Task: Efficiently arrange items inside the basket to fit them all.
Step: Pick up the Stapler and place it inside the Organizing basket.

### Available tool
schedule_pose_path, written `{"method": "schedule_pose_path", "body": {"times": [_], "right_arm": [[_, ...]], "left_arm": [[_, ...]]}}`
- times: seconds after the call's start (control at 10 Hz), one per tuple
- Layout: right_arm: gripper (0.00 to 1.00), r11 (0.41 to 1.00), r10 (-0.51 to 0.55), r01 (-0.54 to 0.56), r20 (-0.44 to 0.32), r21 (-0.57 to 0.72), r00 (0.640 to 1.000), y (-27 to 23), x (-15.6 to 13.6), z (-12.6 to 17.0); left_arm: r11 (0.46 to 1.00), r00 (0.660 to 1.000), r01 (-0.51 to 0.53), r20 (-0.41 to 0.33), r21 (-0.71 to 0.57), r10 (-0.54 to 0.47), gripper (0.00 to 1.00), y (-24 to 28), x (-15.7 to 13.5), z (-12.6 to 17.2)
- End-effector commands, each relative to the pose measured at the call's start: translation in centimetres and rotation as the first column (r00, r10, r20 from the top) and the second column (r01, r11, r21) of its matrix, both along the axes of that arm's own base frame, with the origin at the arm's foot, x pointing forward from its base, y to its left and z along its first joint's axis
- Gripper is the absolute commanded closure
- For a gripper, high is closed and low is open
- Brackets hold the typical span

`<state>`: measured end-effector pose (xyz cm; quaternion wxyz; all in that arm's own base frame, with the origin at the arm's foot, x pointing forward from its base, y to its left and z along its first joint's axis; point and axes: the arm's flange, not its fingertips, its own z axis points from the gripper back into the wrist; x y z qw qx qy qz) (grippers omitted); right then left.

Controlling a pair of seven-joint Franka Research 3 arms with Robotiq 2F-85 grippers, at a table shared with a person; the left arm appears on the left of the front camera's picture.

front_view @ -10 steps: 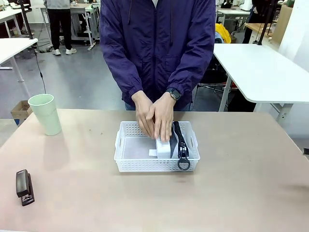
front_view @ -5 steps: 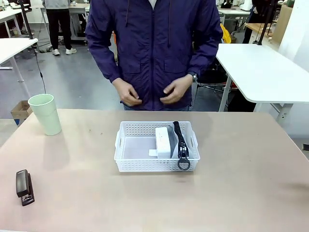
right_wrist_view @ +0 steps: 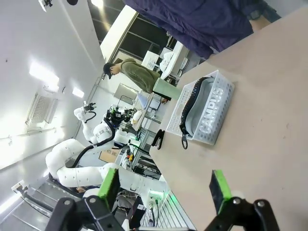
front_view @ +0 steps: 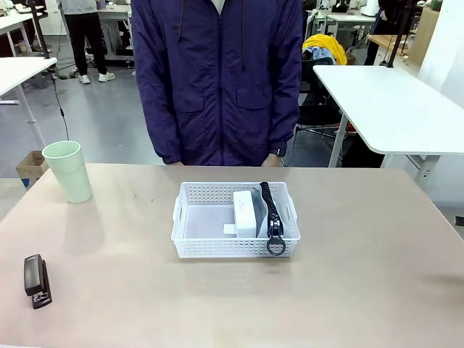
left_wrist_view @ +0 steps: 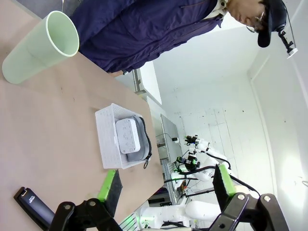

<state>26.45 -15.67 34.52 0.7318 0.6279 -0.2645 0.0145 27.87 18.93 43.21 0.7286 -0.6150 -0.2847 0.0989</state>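
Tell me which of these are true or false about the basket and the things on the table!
1. The white box stands inside the basket. True.
2. The green cup sits in the basket. False: the cup stands on the table, outside it.
3. The grey pouch is in the basket, right beside the box. True.
4. The black stapler lies on top of the box. False: the stapler lies on the table, far from the basket.

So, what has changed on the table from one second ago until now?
The person let go of the white box in the basket, drew back from the table and now stands with arms lowered. The box, the grey pouch beside it, the green cup and the black stapler stayed in place.
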Motion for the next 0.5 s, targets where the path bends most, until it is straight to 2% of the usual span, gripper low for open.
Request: {"method": "schedule_pose_path", "body": {"times": [0.0,0.4], "right_arm": [[0.0,1.0,-0.009,0.009,-0.001,0.017,1.0,0.05,-0.09,0.42],[0.0,1.0,-0.009,0.009,-0.001,0.017,1.0,0.05,-0.09,0.42]], "left_arm": [[1.0,1.0,0.004,0.025,-0.003,-0.004,0.0,-0.07,-0.15,0.06],[1.0,1.0,0.004,0.025,-0.003,-0.004,0.0,-0.07,-0.15,0.06]]}}
